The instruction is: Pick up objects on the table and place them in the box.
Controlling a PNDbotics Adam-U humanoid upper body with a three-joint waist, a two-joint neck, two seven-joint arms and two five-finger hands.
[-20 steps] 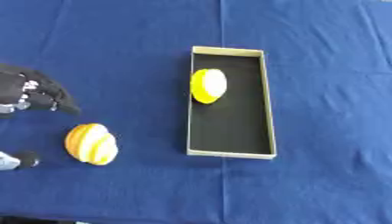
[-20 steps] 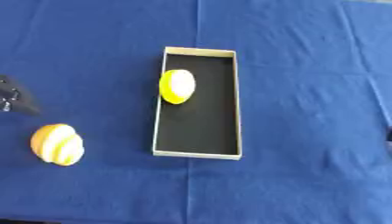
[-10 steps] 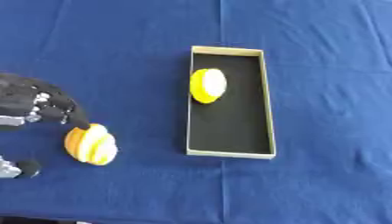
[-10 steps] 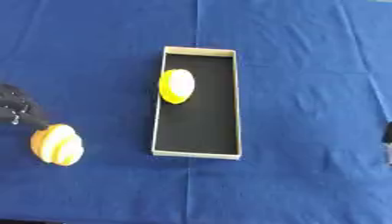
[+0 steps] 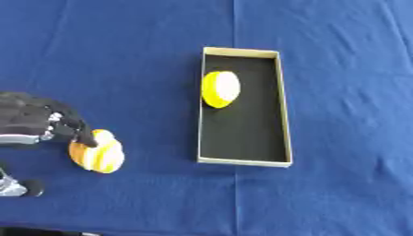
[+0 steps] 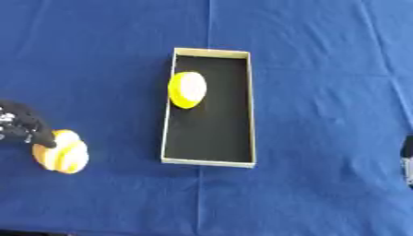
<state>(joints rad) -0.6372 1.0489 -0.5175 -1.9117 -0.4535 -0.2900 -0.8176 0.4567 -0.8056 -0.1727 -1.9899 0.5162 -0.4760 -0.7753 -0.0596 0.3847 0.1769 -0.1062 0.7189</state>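
A long cardboard box (image 5: 282, 115) with a black floor lies lengthwise in the middle of the blue cloth. A yellow rounded object (image 5: 220, 88) rests inside it against the left wall, toward the far end. A second rounded object, yellow with orange stripes (image 5: 98, 152), lies on the cloth left of the box's near end. My left hand (image 5: 32, 124) reaches in from the left; its dark fingers (image 5: 80, 135) hover over the striped object's upper left side. The thumb (image 5: 20, 188) sits apart, lower left. A dark sliver of my right hand (image 6: 407, 156) shows at the right edge.
Blue cloth (image 5: 347, 60) covers the whole table, with open stretches to the right of the box and beyond it. The near half of the box floor (image 5: 242, 138) is bare.
My left hand has moved down and to the right, from apart above the striped object until its fingers hover just over it. The box and the yellow object in it have stayed put.
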